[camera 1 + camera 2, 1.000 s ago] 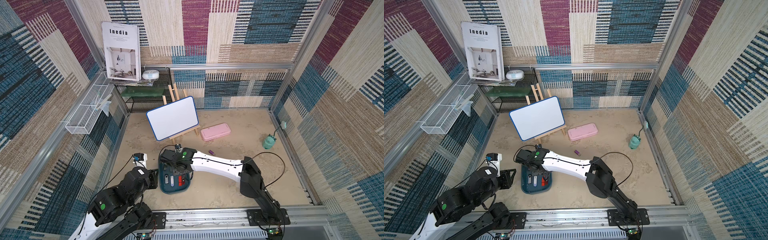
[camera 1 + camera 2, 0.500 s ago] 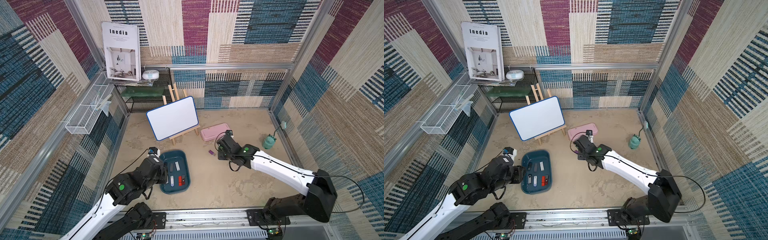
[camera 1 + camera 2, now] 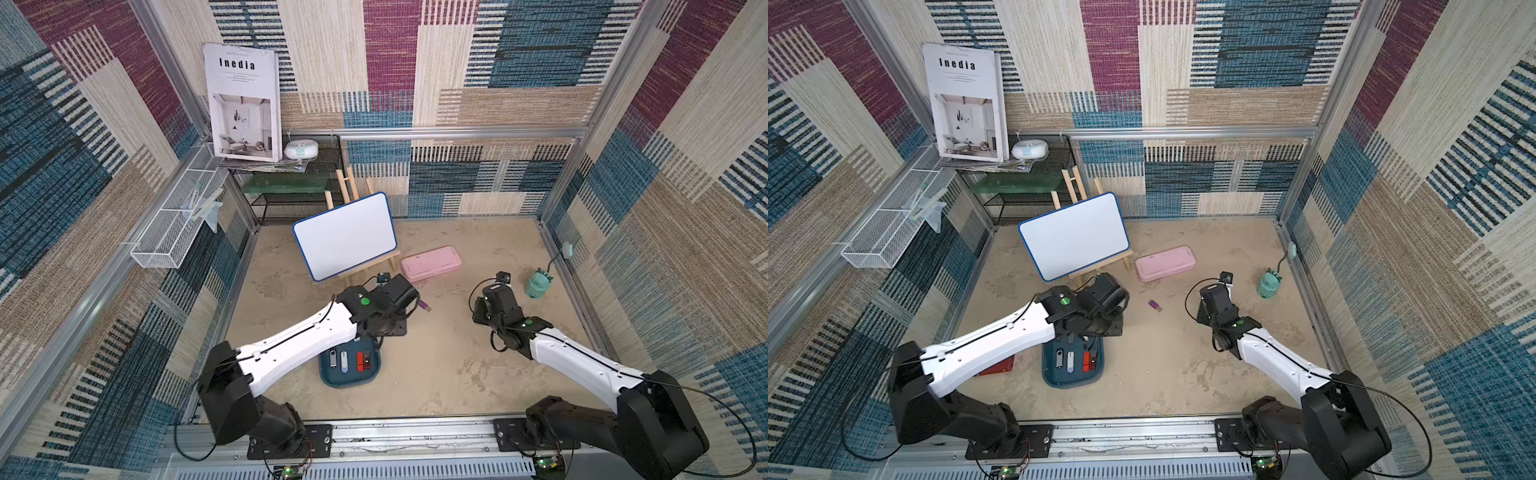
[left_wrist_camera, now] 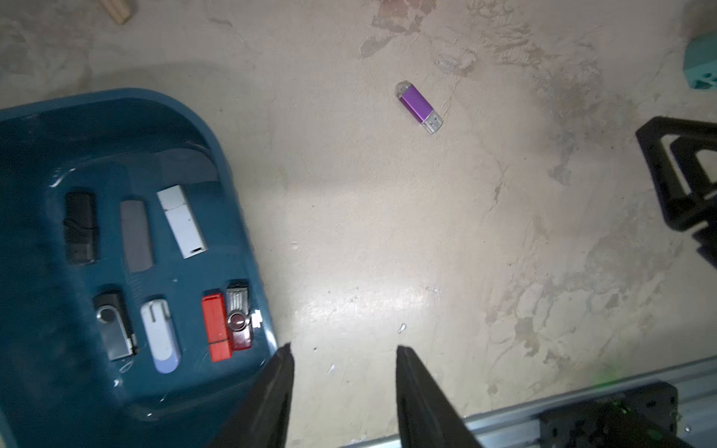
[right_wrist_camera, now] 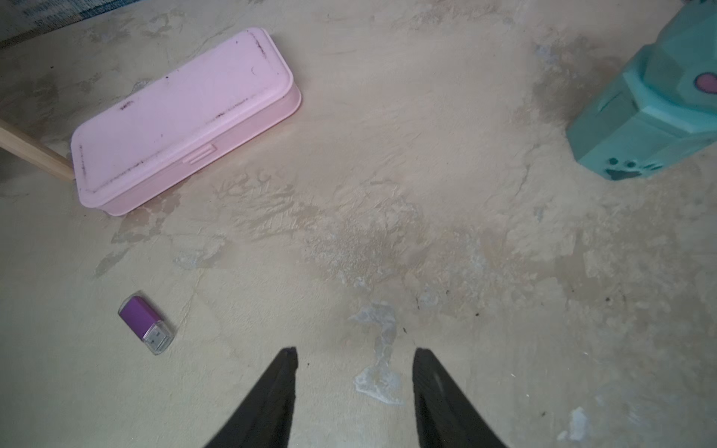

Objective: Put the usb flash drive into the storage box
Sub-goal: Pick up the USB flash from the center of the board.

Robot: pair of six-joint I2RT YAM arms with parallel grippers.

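One purple usb flash drive (image 3: 1155,305) is lying flat on the tabletop (image 3: 1163,374), outside the storage box (image 3: 1073,380) and between the two arms. The single dark teal box is sitting near it, and seven other drives (image 4: 182,221) are lying inside it in two rows. The left fingers (image 4: 275,395) are hovering just beside the box's rim, standing partly spread and gripping nothing. The right fingers (image 5: 271,395) are likewise gaping, empty, over bare tabletop. One pink case (image 5: 182,116) and one teal gadget (image 5: 652,116) are resting farther back.
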